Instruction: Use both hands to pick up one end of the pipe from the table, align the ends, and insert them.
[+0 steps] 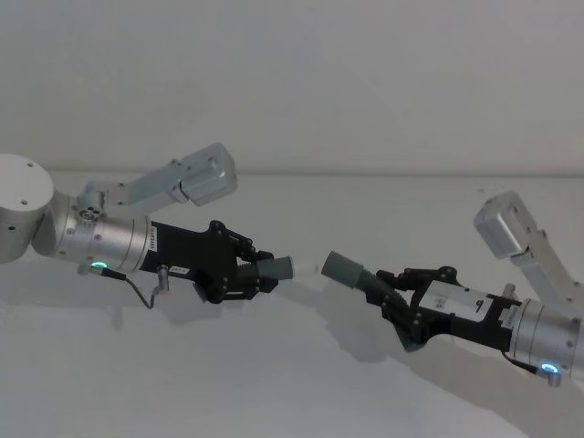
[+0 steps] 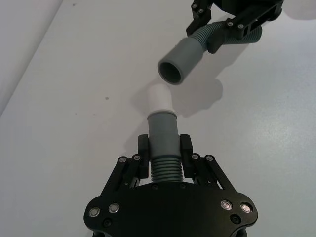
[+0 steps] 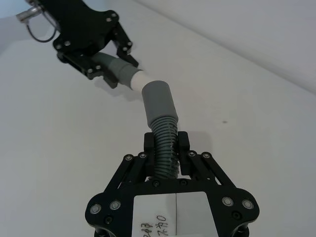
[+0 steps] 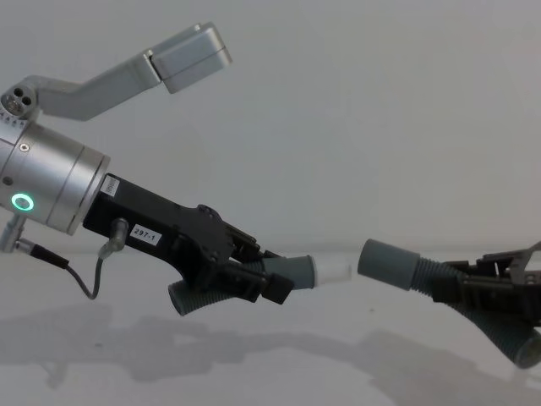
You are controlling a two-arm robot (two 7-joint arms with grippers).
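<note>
My left gripper (image 1: 260,274) (image 2: 164,148) is shut on the lighter ribbed pipe piece (image 2: 164,168), held above the white table (image 1: 301,383). Its smooth grey collar (image 2: 162,129) and white tip (image 2: 159,98) (image 4: 332,272) stick out past the fingers. My right gripper (image 1: 397,290) (image 3: 165,143) is shut on the ribs of the darker piece (image 3: 164,140). That piece's wide socket (image 3: 158,101) (image 4: 387,260) (image 1: 345,269) faces the white tip. The two ends are apart by a short gap and roughly in line, the socket's open mouth (image 2: 170,72) pointing toward the tip.
Both arms reach in from the sides, each with a silver wrist camera bracket (image 1: 205,175) (image 1: 506,228) above it. A thin cable (image 1: 146,287) loops under the left wrist. Pale grey wall (image 1: 301,82) stands behind the table. Shadows of the arms lie on the table below.
</note>
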